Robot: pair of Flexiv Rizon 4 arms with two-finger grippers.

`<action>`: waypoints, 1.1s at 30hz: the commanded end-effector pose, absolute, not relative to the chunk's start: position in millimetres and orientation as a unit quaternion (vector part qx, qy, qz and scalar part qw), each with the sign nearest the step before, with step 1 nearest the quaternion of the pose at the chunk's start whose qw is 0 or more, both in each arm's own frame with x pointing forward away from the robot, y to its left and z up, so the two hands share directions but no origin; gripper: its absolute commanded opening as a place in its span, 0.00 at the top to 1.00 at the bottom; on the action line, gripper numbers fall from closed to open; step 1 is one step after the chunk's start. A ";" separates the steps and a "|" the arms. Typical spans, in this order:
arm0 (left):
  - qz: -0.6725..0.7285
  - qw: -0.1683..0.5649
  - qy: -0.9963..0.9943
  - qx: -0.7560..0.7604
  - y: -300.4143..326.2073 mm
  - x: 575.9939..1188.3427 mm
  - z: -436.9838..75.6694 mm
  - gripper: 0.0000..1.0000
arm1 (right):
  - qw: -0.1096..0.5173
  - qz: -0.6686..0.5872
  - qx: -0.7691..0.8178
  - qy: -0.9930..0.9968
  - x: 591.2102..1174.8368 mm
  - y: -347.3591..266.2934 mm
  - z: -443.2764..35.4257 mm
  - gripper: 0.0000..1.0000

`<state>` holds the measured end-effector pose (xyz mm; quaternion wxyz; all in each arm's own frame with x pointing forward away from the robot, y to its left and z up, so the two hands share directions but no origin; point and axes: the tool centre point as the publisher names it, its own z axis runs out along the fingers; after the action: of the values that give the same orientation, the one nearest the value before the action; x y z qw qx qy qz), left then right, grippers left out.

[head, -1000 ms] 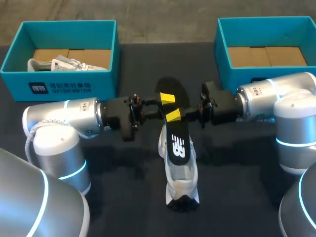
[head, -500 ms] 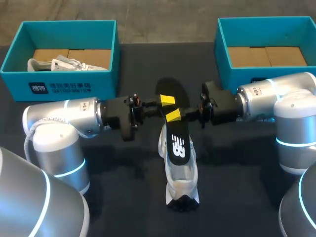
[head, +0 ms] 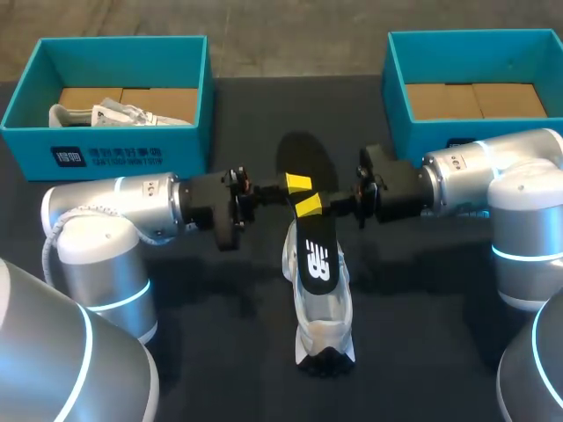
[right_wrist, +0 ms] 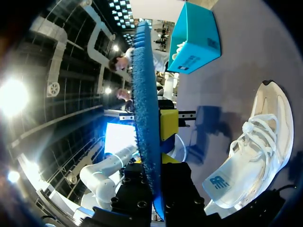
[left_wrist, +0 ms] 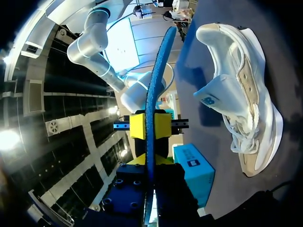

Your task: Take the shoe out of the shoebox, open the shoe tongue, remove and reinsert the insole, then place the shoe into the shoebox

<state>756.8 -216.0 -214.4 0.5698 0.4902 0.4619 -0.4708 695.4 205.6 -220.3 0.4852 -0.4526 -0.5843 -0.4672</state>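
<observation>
Currently the insole (head: pixel 310 220) is hanging level over the table (head: pixel 237 352), a long flat piece with rounded ends. Its upper face is showing smooth black with a white mark. Its underside is showing blue and finely nubbed in both wrist views, where it is appearing edge-on as a thin curved strip. Below its near end the shoe (head: pixel 322 316) is standing on its sole, out of both boxes. It is white mesh with beige side panels, looped white laces and a thick white sole. I cannot tell whether the insole is touching the shoe's opening.

The table is showing a dark, matte surface. At its far left the left shoebox (head: pixel 106 145) is sitting, teal card with a brown floor, and a second white shoe (head: pixel 114 112) is lying inside it. The right shoebox (head: pixel 400 105), of the same teal card, is sitting at the far right with only its brown floor showing.

The left fingers (head: pixel 298 183) are coming in from one long edge of the insole and are clenching it, one yellow tip on each face. The right fingers (head: pixel 309 206) are gripping the opposite edge just beside them, one tip lying on the black face.
</observation>
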 end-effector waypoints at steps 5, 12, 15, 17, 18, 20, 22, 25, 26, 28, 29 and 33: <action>-0.468 0.572 0.459 0.493 -222.5 755.2 -216.2 1.00 | 0.484 -0.468 -0.453 -0.584 694.9 206.9 -221.0 1.00; -0.464 0.575 0.458 0.494 -222.6 754.8 -215.6 1.00 | 0.485 -0.468 -0.453 -0.584 695.5 206.4 -220.8 1.00; -0.463 0.576 0.458 0.495 -221.7 754.4 -215.3 1.00 | 0.485 -0.466 -0.453 -0.585 695.6 206.3 -220.1 0.70; -0.462 0.576 0.458 0.495 -221.0 754.3 -215.4 1.00 | 0.485 -0.466 -0.453 -0.586 695.5 206.0 -219.7 0.66; -0.462 0.576 0.459 0.494 -220.7 754.4 -215.5 1.00 | 0.485 -0.466 -0.453 -0.586 695.4 205.8 -219.5 0.61; -0.462 0.576 0.460 0.494 -219.9 754.4 -215.7 1.00 | 0.484 -0.466 -0.454 -0.586 695.0 204.0 -218.6 0.40; -0.461 0.576 0.460 0.494 -218.9 753.8 -215.8 1.00 | 0.482 -0.468 -0.454 -0.585 694.6 202.2 -217.8 0.10; -0.461 0.575 0.461 0.495 -217.7 754.3 -216.6 1.00 | 0.481 -0.469 -0.455 -0.584 694.3 199.9 -217.3 0.08; -0.461 0.574 0.463 0.494 -217.2 754.8 -216.9 1.00 | 0.481 -0.469 -0.456 -0.584 694.1 199.2 -216.9 0.14; -0.461 0.573 0.465 0.493 -215.7 755.3 -217.1 1.00 | 0.478 -0.470 -0.457 -0.584 693.3 197.3 -216.2 0.15; -0.462 0.573 0.465 0.493 -215.2 755.4 -217.0 1.00 | 0.478 -0.471 -0.458 -0.584 693.1 196.6 -216.2 0.14; -0.464 0.570 0.468 0.491 -211.9 755.8 -217.2 1.00 | 0.475 -0.473 -0.462 -0.581 692.2 191.4 -217.1 0.12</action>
<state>757.6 -214.9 -218.2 0.5703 0.4908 0.4669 -0.4646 697.6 196.4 -218.6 0.4783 -0.4590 -0.5825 -0.4704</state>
